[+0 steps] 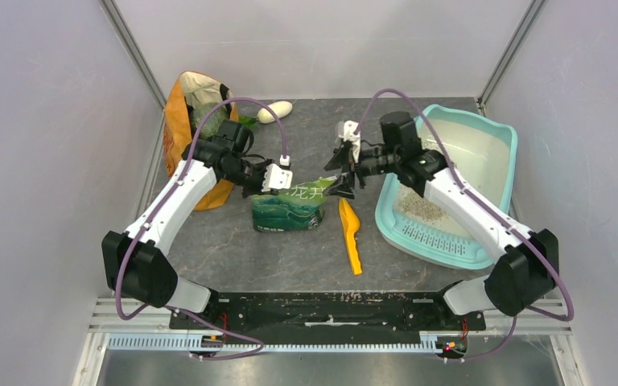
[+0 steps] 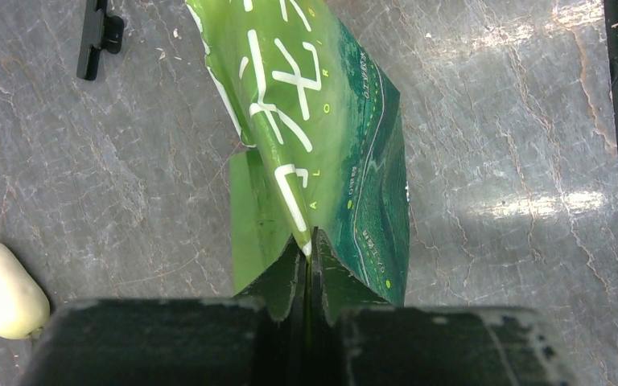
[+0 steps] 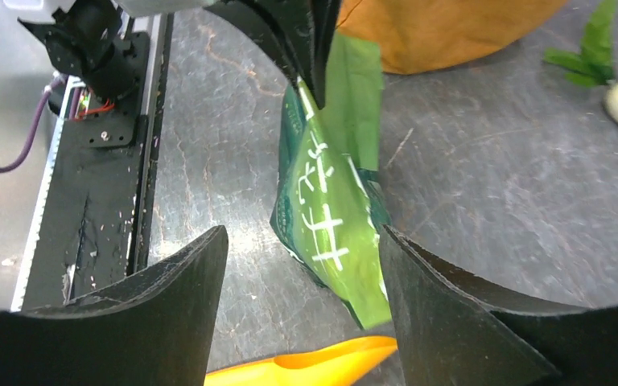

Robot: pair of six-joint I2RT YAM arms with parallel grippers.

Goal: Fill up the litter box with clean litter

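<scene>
Litter box (image 1: 483,153): sits at the right side of the table (image 1: 233,241), running from the far right corner toward the near edge, slightly skewed. Its slotted grille (image 1: 442,240) is at the near end. The litter (image 1: 422,209) forms speckled patches on the whitish floor just behind the grille and farther back, beyond my right arm; the remaining floor is bare.

Orange scoop (image 1: 350,229): lies flat on the table just left of the box, lengthwise toward the near edge, apart from the rim.

Green bag (image 1: 290,211): stands mid-table, left of the scoop, its base on the surface and its top drawn upward.

My left gripper (image 2: 309,249): clenched on the top edge of the green bag, the film pinched flat between both fingers with no gap visible.

My right gripper (image 3: 298,241): released, jaws spread wide, hanging over the bag's right end. The bag's edge runs between my two fingers. I cannot tell whether either pad touches it.

Orange-tan cloth bag (image 1: 185,129): upright at the far left corner, behind my left arm.

Pale oblong object (image 1: 275,111): lies at the far edge, right of the cloth bag, beside a green leaf (image 3: 587,56).
</scene>
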